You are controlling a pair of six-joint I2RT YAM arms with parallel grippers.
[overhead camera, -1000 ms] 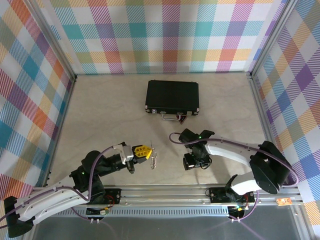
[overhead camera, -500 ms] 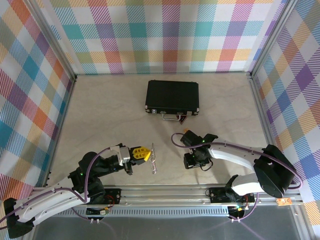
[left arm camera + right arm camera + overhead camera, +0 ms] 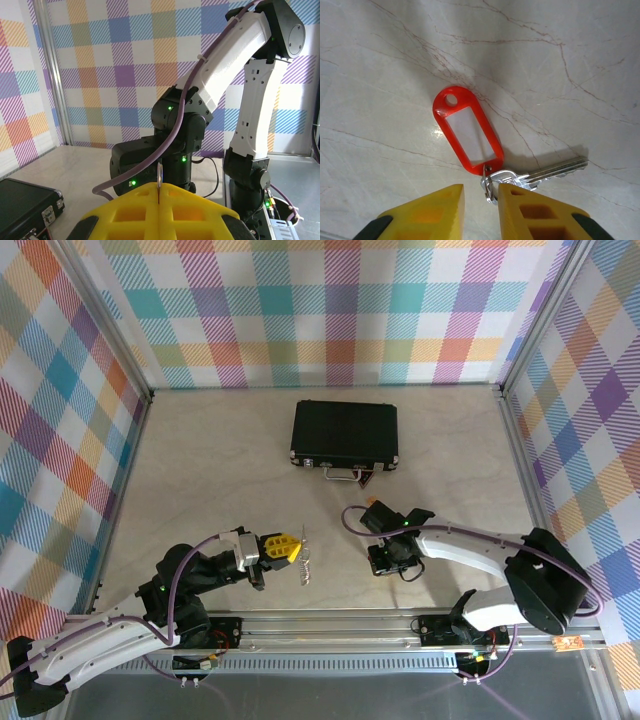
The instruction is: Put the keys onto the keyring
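Black case [image 3: 345,433] seemingly closed, keys [image 3: 470,131] outside

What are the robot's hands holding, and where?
The left gripper pinches the keyring by its edge. The right gripper only straddles the small ring on the keys, not gripping yet.

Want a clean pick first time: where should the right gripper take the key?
At the small ring joining the key to its red tag, from straight above. Key and tag lie flat on the table, offering no edge; the ring seems to stand proud, between the right gripper's fingers.
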